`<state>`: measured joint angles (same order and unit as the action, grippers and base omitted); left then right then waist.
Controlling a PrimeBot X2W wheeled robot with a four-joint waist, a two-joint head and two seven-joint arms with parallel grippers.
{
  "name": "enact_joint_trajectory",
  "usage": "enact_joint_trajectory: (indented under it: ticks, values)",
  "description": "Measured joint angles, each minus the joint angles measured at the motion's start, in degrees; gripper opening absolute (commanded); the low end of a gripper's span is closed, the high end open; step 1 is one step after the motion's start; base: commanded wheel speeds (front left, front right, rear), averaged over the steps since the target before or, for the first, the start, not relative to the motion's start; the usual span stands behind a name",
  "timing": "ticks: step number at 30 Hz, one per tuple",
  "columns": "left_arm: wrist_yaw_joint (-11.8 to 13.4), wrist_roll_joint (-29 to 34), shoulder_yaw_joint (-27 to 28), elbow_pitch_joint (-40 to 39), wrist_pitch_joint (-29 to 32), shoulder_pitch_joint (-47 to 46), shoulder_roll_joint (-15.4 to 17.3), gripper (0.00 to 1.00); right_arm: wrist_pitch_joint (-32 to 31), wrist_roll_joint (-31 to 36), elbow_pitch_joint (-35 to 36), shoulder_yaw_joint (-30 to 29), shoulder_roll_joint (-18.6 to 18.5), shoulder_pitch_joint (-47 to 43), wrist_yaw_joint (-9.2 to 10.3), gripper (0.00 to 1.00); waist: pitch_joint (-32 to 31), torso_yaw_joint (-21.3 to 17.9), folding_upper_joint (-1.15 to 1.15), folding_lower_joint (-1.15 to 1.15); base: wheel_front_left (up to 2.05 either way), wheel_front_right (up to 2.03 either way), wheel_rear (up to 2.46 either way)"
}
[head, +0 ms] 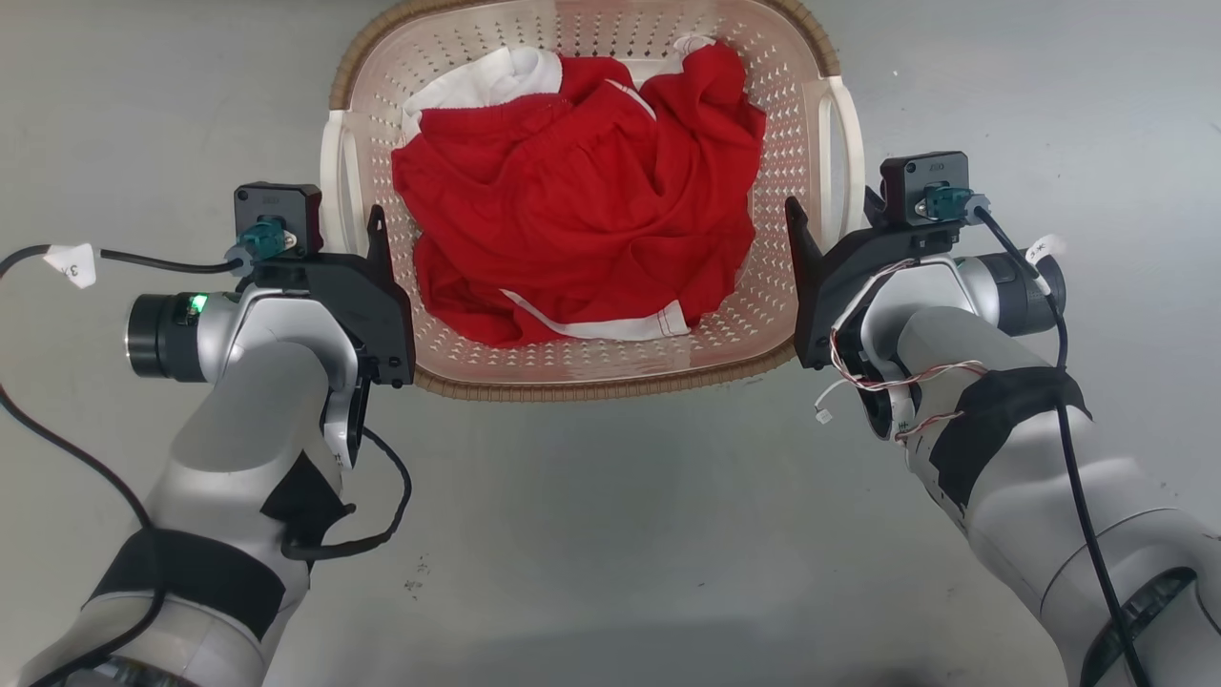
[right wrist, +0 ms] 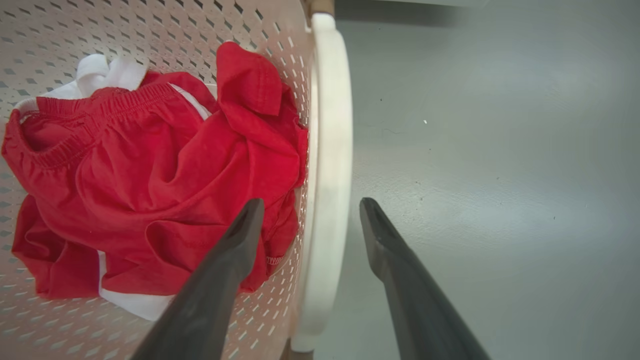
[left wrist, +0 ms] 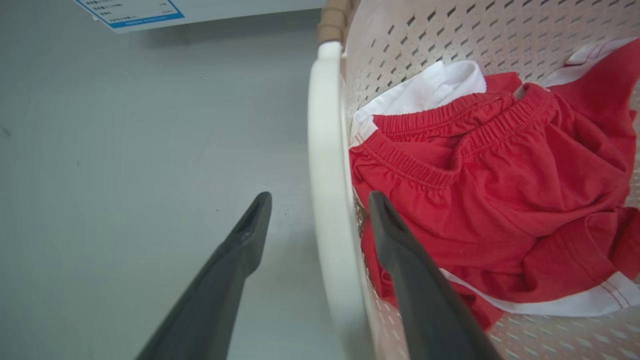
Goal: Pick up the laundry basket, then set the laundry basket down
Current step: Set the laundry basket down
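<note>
The grey floor (head: pixel 610 534) stretches across the head view. The laundry basket (head: pixel 572 361) stands on it at the top centre, between the two arms, and its far end is cut off by the picture's edge. Its pale perforated walls carry a brown woven-look rim. Inside lies a crumpled red garment (head: pixel 572 210) with white trim that covers most of the bottom. A white garment (head: pixel 496 81) is tucked under it toward the far left wall.

The head view shows both silver forearms coming up from the lower corners and bending inward at the wrists. Each wrist is close against one side of the basket. From above, only one dark finger of each hand is plain.

The wrist views show how the fingers stand. The left hand (left wrist: pixel 320 200) is spread astride the left handle (left wrist: pixel 325 150), a white bar. One finger is out over the floor and the other is inside the basket, just beside the red cloth, and a gap shows between the outer fingertip and the bar. The right hand (right wrist: pixel 311 202) is also spread, astride the right handle (right wrist: pixel 327 150), with its inner finger over the red cloth and its outer finger over the floor. Neither hand pinches anything.

The left wrist view also takes in a white panel with a blue-edged label (left wrist: pixel 132 12) at its top left, the print too small to read. In the head view a green light (head: pixel 197 303) glows on the left wrist, and a paper tag (head: pixel 74 262) hangs on its cable.
</note>
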<state>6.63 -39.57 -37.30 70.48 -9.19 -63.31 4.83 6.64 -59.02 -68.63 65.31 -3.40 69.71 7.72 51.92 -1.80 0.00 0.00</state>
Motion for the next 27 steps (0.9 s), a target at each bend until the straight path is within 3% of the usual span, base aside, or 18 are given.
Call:
enact_joint_trajectory:
  ticks: [15,27]
  values:
    - [-0.2,0.0,-0.1,1.1,-2.2,2.3,0.4,1.00,1.2,-0.6,-0.2,0.2,0.0,-3.7,0.00,1.00,-4.5,-0.1,0.00,0.00,0.00,0.00,0.00]
    - [-2.6,-0.8,2.7,-1.1,-5.1,8.4,1.5,1.00,7.4,-2.0,-1.5,-2.6,0.0,-5.8,-0.77,1.00,-13.1,-0.4,0.00,-0.01,0.00,0.00,0.00]
